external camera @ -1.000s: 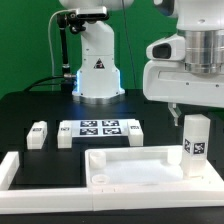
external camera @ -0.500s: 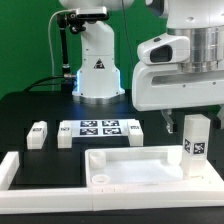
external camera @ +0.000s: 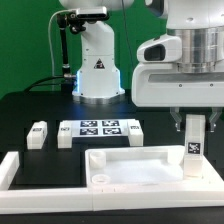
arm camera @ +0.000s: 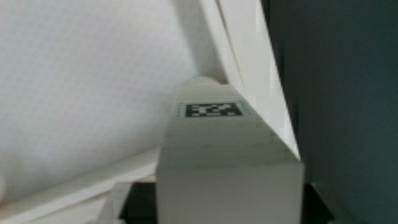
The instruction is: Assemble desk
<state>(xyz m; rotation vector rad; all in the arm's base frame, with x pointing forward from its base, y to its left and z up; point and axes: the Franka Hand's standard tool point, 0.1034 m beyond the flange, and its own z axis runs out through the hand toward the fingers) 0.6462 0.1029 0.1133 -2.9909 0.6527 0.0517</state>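
The white desk panel lies flat, rim up, near the front, with a corner hole at its front left. One square leg post stands upright at its right end, tag facing the camera. My gripper has come down over the post's top with a finger on each side, jaws closed on it. In the wrist view the post fills the space between the dark fingers, beside the panel. Other leg posts lie to the exterior view's left.
The marker board lies behind the panel, with another small white post at its right end. Long white L-shaped border bars frame the front and left. The arm's base stands at the back.
My gripper has shifted slightly toward the exterior view's left and closed on the upright leg post's top. The post has turned in place; the panel has not moved.
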